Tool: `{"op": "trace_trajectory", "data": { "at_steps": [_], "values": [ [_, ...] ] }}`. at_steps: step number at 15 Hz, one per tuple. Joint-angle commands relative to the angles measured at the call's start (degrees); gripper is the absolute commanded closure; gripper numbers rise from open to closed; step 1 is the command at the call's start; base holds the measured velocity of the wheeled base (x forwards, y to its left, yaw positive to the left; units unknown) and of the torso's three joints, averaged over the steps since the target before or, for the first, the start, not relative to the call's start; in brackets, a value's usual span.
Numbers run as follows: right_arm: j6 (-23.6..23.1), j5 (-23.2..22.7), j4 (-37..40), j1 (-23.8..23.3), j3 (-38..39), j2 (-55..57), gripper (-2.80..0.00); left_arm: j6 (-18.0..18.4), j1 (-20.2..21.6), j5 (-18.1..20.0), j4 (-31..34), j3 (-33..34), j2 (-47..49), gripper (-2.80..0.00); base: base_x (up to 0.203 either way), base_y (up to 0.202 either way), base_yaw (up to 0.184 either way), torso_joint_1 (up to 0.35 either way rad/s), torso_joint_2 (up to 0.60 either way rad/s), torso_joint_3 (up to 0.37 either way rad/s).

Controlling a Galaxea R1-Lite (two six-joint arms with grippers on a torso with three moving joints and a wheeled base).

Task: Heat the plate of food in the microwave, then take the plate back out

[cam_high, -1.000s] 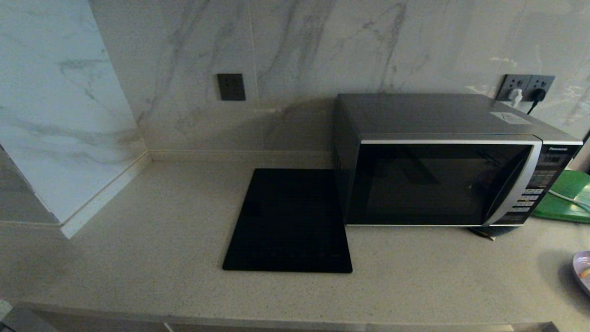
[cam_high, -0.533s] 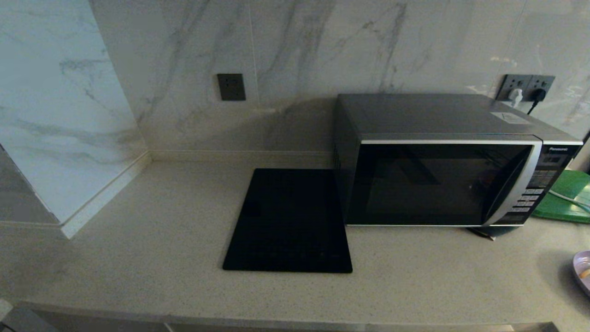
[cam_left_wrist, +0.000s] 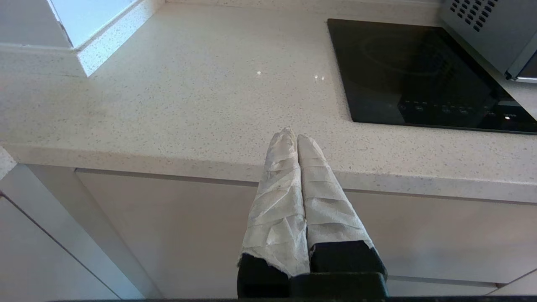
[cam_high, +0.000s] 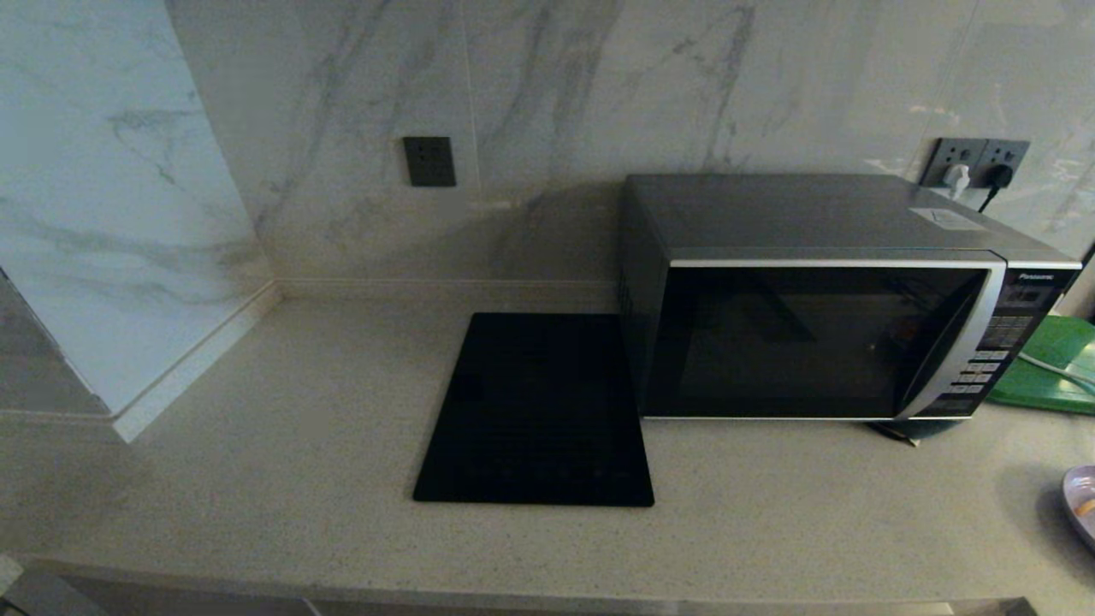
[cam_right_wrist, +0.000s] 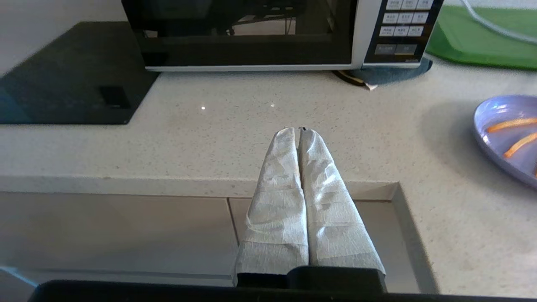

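The plate of food [cam_right_wrist: 509, 140] sits on the counter [cam_high: 282, 445], right of the closed microwave [cam_high: 821, 334] — untouched. My right gripper [cam_right_wrist: 298, 131] and left gripper [cam_left_wrist: 292, 135] — both pressed together, empty, at the counter's front edge.

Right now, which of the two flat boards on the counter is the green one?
The green board right of the microwave; the black slab lies on its left.
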State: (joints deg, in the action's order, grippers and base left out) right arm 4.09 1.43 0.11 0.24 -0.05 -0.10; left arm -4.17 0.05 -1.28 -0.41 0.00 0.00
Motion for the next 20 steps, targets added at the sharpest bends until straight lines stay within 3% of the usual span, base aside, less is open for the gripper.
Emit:
{"op": "trace_trajectory", "data": {
  "at_steps": [1, 20],
  "values": [
    [0.7, 0.2, 0.1, 0.0, 0.2, 0.1, 0.0, 0.0, 0.0, 0.0, 0.0, 0.0, 0.0, 0.0, 0.0, 0.0, 0.0, 0.0, 0.0, 0.0],
    [0.7, 0.2, 0.1, 0.0, 0.1, 0.1, 0.0, 0.0, 0.0, 0.0, 0.0, 0.0, 0.1, 0.0, 0.0, 0.0, 0.0, 0.0, 0.0, 0.0]
  ]
}}
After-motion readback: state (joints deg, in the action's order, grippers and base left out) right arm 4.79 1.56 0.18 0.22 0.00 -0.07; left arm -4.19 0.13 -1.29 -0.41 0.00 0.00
